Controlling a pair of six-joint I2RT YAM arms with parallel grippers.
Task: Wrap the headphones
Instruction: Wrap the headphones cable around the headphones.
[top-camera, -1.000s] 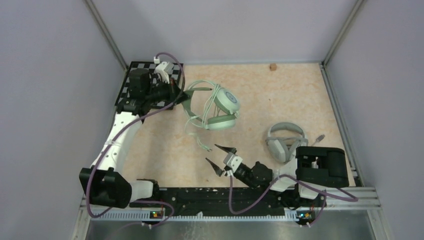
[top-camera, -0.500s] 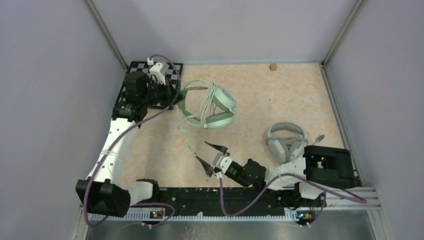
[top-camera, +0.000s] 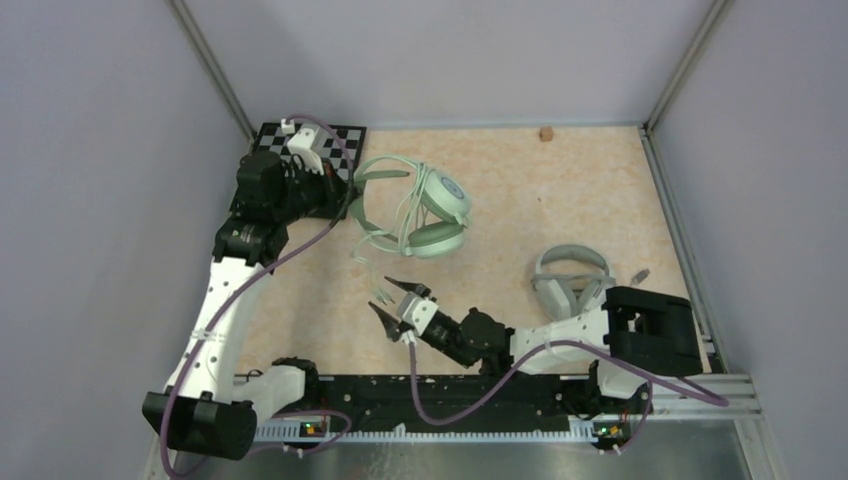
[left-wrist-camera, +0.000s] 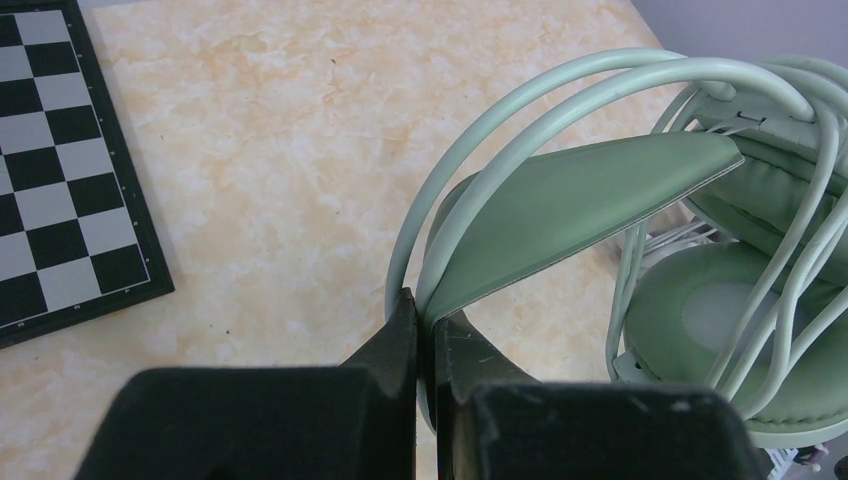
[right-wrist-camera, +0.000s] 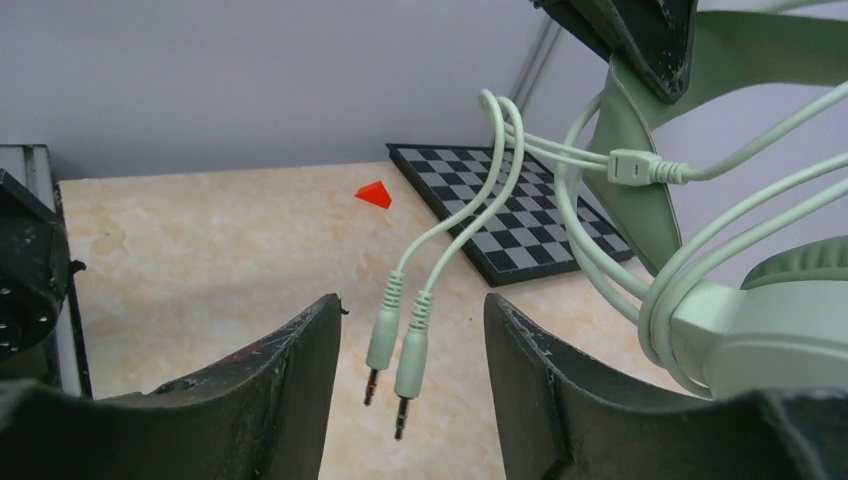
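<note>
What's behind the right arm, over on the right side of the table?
The white-grey headset lies there: its headband and the tops of both cups show, with a cable end beside it. The right arm covers the cups' lower parts and the remaining cable.

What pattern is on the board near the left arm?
The board is black-and-white checkered, clearest in the left wrist view.

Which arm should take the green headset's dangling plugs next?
Right: the right pincer is open around the hanging plugs, while the left pincer is clamped on the green headband.
</note>
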